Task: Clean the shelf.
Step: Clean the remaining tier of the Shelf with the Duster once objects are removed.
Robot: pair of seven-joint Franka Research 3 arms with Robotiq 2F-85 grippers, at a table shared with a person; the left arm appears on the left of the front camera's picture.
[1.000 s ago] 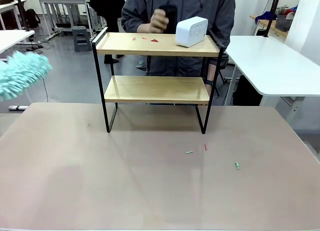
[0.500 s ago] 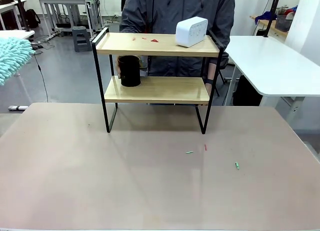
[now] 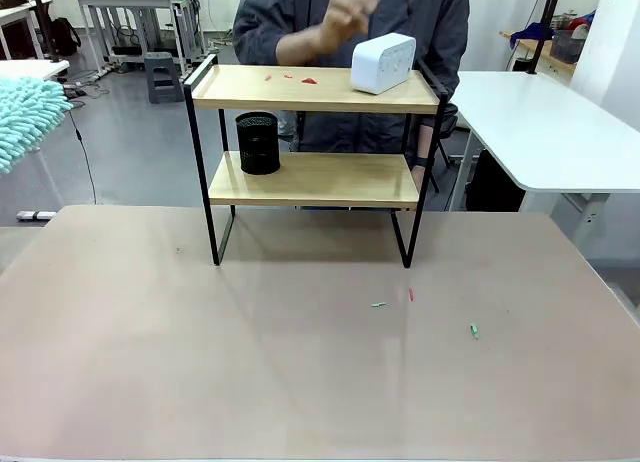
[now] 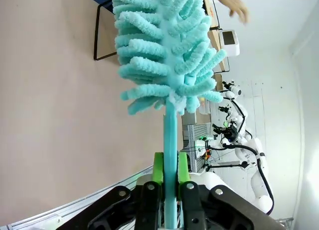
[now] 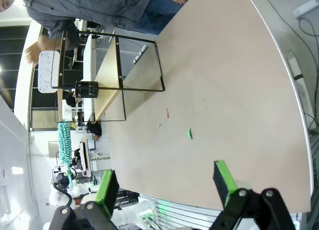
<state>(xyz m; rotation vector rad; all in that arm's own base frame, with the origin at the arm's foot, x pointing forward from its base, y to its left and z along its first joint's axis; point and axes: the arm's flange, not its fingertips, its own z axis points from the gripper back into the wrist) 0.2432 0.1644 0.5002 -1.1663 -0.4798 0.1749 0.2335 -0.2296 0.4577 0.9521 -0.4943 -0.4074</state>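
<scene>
The shelf [image 3: 312,179] stands at the far middle of the table, with two light wooden boards in a black frame; it also shows sideways as the shelf [image 5: 107,93] in the right wrist view. Small red scraps [image 3: 308,80] lie on its top board beside a white box [image 3: 382,62]. A black mesh cup [image 3: 258,143] stands on the lower board at the left. My left gripper [image 4: 169,177] is shut on the handle of a teal fluffy duster [image 4: 162,46], whose head shows at the left edge as the duster [image 3: 25,120]. My right gripper [image 5: 164,182] is open, empty, above the table's near side.
The person stands behind the shelf with a hand [image 3: 345,12] raised over the top board. Small green and red scraps [image 3: 410,295] lie on the brown table [image 3: 300,362] in front of the shelf. A white table [image 3: 545,122] stands at the right.
The person has set the black mesh cup down on the lower board and lifted the hand above the top board. The duster head drew back toward the left edge.
</scene>
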